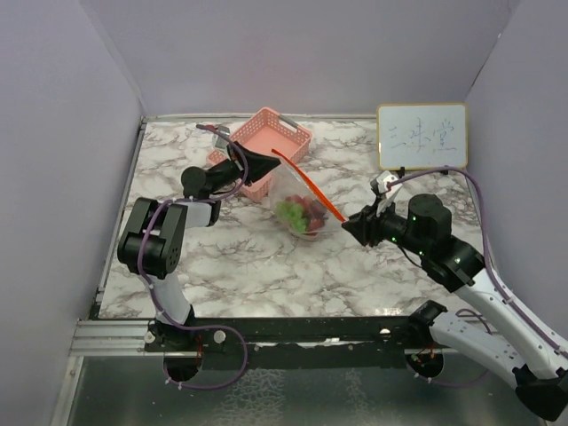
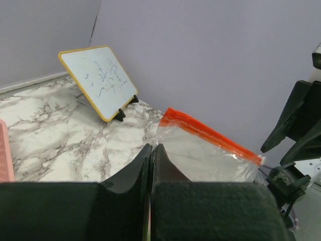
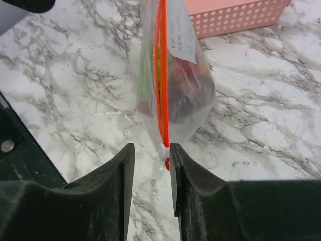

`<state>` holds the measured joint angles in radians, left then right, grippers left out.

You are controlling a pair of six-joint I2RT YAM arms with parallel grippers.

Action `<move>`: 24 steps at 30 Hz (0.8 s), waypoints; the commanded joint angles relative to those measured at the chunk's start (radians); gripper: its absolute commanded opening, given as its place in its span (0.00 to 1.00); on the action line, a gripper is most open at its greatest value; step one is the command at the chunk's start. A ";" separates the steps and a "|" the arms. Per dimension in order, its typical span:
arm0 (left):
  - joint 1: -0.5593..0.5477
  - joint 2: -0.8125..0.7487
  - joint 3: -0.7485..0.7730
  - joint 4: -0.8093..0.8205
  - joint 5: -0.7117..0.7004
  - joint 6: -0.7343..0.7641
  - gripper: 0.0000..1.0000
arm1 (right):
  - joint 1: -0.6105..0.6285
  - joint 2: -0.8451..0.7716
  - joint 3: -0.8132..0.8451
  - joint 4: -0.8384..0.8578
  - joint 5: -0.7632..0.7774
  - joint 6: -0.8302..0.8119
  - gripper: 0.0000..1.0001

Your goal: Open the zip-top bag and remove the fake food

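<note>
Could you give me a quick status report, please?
Left gripper shut on zip-top bag corner. Right gripper open, straddling its zip end. Fake food inside. Nothing blocking.

zip-top bag point(image 1: 295, 182): clear crinkly plastic, red-orange zip strip pulled taut on a diagonal, looks zipped | fake food point(image 1: 300, 214): green and red bits bunched at the bottom inside

Whiteboard point(image 1: 422, 136) scrawl illegible, label point(image 3: 181, 39) on zip-top bag point(image 3: 196, 98) unreadable

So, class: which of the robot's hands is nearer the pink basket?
Left. The left hand is right beside the pink basket, at one end of the zip-top bag. The right hand is at the bag's other end, clearly farther from the basket.
</note>
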<state>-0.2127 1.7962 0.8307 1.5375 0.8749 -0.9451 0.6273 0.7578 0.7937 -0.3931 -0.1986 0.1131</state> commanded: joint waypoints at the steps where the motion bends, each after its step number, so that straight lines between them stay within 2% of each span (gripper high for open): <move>1: -0.017 0.016 0.065 0.234 0.079 -0.026 0.00 | 0.000 0.000 0.011 -0.033 0.029 0.010 0.42; 4: -0.053 0.020 0.059 0.236 0.140 -0.027 0.00 | 0.000 0.040 0.047 -0.002 0.030 0.009 0.49; 8: -0.093 0.014 0.026 0.236 0.182 -0.001 0.00 | 0.001 0.111 0.086 0.049 0.019 0.001 0.50; 18: -0.126 0.029 0.017 0.236 0.165 -0.001 0.00 | 0.001 0.249 0.098 0.180 -0.092 0.013 0.50; 24: -0.130 0.028 0.025 0.236 0.158 -0.006 0.00 | 0.000 0.266 0.066 0.219 -0.120 0.032 0.42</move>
<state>-0.3359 1.8183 0.8505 1.5379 1.0252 -0.9516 0.6273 1.0210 0.8665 -0.2554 -0.2687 0.1287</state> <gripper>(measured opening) 0.012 0.447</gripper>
